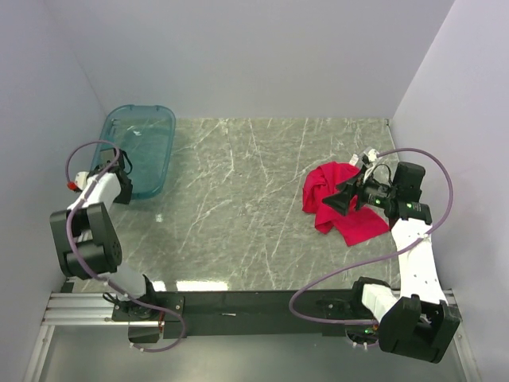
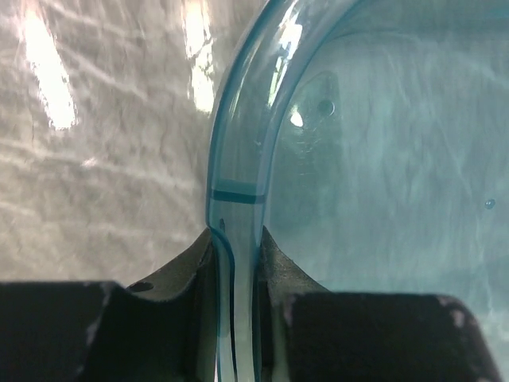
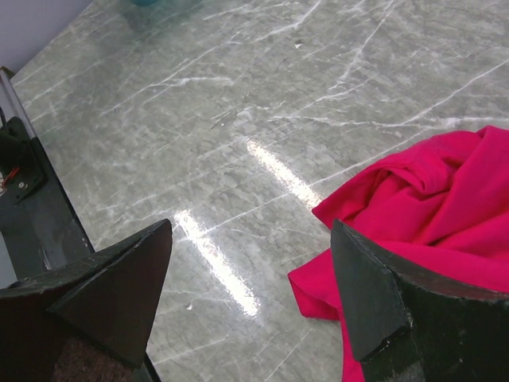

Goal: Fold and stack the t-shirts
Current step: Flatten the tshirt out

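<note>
The right gripper (image 1: 340, 199), wide open and empty, hangs over the red t-shirt (image 1: 359, 224); the left gripper (image 2: 235, 267), well away, clamps the teal tub (image 2: 238, 151)

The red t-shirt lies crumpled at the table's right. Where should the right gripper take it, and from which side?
Pinch the raised fold across the red t-shirt, coming from above with the open right gripper. It lies bunched, edges flat on the table, so that ridge probably offers most cloth.
</note>
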